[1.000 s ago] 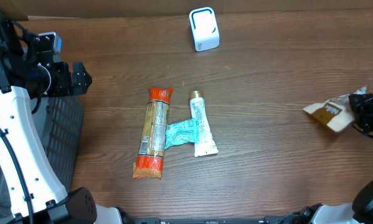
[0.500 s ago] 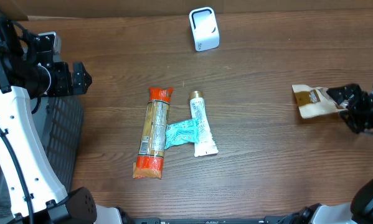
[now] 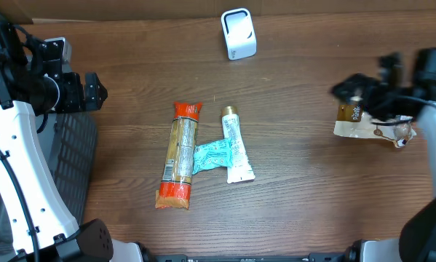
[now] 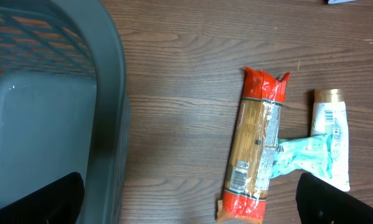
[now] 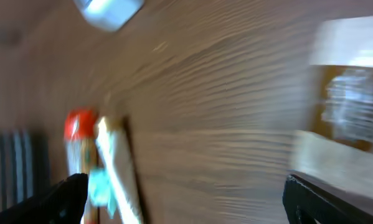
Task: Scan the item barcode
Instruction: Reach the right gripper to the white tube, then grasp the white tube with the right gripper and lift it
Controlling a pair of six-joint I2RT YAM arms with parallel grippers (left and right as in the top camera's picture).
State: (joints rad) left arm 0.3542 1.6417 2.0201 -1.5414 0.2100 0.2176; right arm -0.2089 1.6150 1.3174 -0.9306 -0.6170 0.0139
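Wooden table (image 3: 298,204) bears pasta packet (image 3: 180,155), tube (image 3: 234,144), teal pouch (image 3: 212,155), scanner (image 3: 238,33), brown packet (image 3: 367,125).

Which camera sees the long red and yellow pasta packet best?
The left wrist view: the pasta packet looks big and sharp, label showing. Overhead shows it whole but smaller. The right wrist view is blurry and shows only part of it.

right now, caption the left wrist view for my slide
A red-ended pasta pack, teal sachet and gold-capped tube lie on the wooden table, grey basket at frame left.
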